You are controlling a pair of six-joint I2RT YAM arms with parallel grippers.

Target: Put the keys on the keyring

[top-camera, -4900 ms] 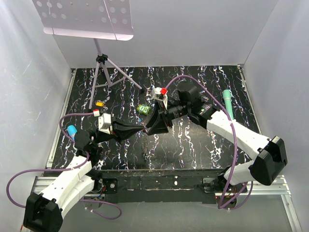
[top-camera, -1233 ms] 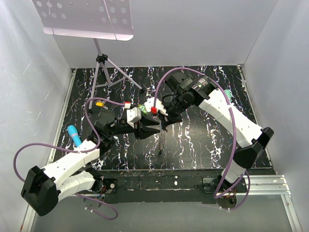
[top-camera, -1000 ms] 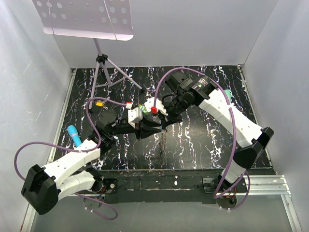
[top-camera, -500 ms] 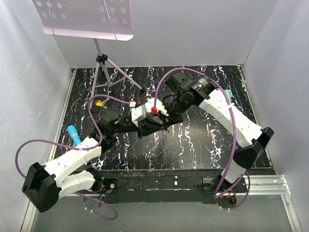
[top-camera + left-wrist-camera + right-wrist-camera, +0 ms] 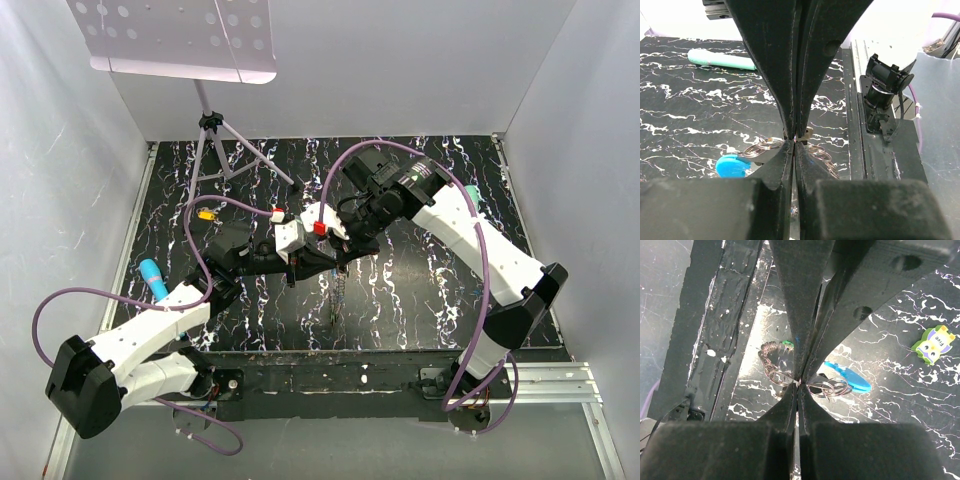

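The keyring (image 5: 774,371) hangs clear of the table (image 5: 420,300). Its chain loops and blue clip (image 5: 849,378) dangle on either side of the spot where my two pincers meet tip to tip. The right pincer (image 5: 798,383) is clamped on the chain, and the left pincer (image 5: 795,144) is pressed together on it from the opposite side. I judge this shared grip steadies the loop for threading. A green key (image 5: 786,344) shows just beside the loops. The owl toy (image 5: 935,344) and marker (image 5: 722,59) lie well apart.
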